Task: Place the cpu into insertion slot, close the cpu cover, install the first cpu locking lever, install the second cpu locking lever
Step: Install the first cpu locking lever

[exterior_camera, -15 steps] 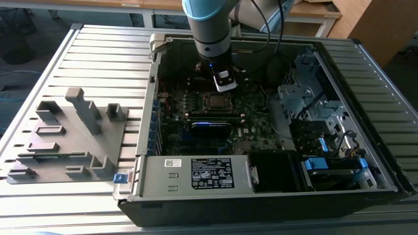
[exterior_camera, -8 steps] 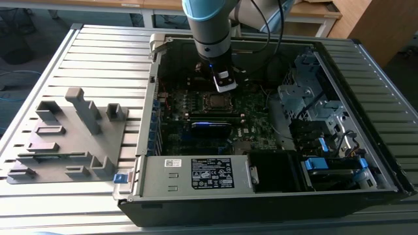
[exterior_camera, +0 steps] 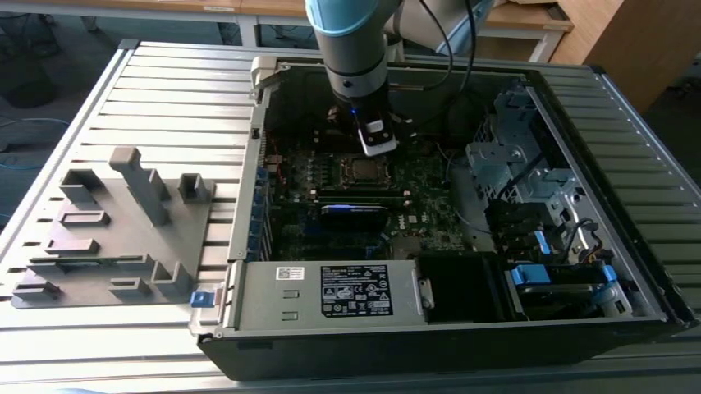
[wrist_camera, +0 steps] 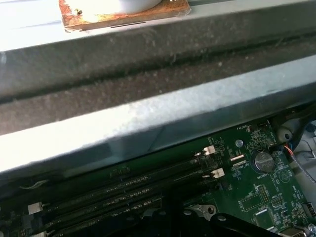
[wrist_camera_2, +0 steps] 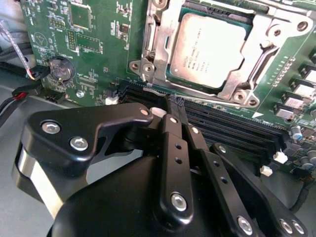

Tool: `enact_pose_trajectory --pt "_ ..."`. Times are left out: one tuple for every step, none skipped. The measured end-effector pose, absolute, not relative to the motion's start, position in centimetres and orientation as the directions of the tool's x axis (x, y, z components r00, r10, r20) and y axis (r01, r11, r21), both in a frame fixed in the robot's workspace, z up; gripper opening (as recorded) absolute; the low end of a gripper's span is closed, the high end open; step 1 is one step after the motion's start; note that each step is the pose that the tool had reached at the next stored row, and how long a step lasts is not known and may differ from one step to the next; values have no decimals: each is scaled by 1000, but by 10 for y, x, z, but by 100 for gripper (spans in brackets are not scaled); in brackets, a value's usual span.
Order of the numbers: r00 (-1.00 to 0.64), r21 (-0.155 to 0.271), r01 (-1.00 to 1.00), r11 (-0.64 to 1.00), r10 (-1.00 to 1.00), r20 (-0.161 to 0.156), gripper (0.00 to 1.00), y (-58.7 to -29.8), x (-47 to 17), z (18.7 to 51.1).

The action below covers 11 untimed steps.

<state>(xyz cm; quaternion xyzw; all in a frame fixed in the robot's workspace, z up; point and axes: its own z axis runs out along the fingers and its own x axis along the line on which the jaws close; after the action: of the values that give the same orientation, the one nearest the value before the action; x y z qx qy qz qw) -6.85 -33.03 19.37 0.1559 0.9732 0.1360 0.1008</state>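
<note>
The cpu (wrist_camera_2: 207, 49), a dull silver square chip, lies flat in the insertion slot (exterior_camera: 365, 170) on the green board. The cpu cover (wrist_camera_2: 160, 34), a silver frame, lies down around the chip. A thin metal lever rod (wrist_camera_2: 259, 66) runs along one side of the frame. My gripper (wrist_camera_2: 176, 104) has black fingers pressed together with nothing between them. Its tips hover just off the socket's edge, over the long black memory slots (wrist_camera_2: 237, 128). In the exterior view the gripper (exterior_camera: 378, 146) hangs inside the open computer case, just behind the socket.
The computer case (exterior_camera: 328, 291) lies open on a slatted metal table. Drive cages and cables (exterior_camera: 526, 189) crowd the exterior view's right. A grey moulded fixture (exterior_camera: 121, 230) sits on the exterior view's left. A coin battery (wrist_camera: 261, 160) and the case wall (wrist_camera: 148, 118) are close by.
</note>
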Motion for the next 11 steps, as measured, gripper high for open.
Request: enact_pose_trajectory --pt "-931 294 276 915 331 -155 11 -330 -69 193" --pt "-931 292 276 916 330 -155 11 -330 -69 193" --pt "-931 289 276 917 330 -156 11 -330 -69 193" --pt "-931 286 276 918 329 -158 11 -330 -69 192" --pt "-931 283 276 919 329 -159 11 -330 -69 192" --pt "-931 280 276 920 328 -160 11 -330 -69 192" --pt "-931 277 276 920 328 -161 11 -330 -69 191" --pt "-931 275 276 921 327 -162 11 -330 -69 191" --pt "-931 274 276 921 327 -162 11 -330 -69 191" --pt "-931 273 276 922 327 -162 11 -330 -69 190" --pt "-931 274 276 921 327 -163 11 -330 -69 190"
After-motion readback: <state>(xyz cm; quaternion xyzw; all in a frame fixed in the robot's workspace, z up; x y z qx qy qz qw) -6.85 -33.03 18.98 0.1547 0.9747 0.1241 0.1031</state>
